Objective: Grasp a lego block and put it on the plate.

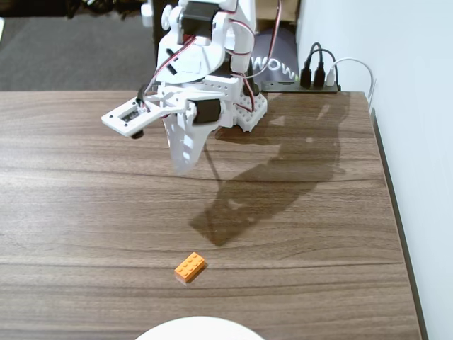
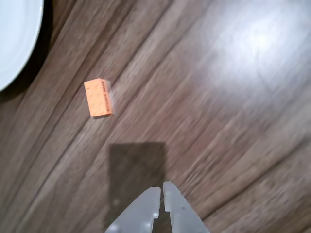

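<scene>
The small orange lego block [image 1: 190, 267] lies flat on the wooden table near the front edge; in the wrist view the lego block [image 2: 98, 98] is up and left of my fingertips. The white plate [image 1: 199, 329] shows only as a rim arc at the bottom edge of the fixed view, and in the wrist view the plate [image 2: 14, 43] fills the top left corner. My white gripper [image 1: 185, 168] hangs high above the table, well behind the block, pointing down. In the wrist view the gripper [image 2: 162, 187] has its jaws together with nothing between them.
The arm's base [image 1: 244, 106] stands at the back of the table. A black power strip with plugs [image 1: 315, 78] sits behind it by the white wall. The table's right edge [image 1: 393, 212] runs along the wall.
</scene>
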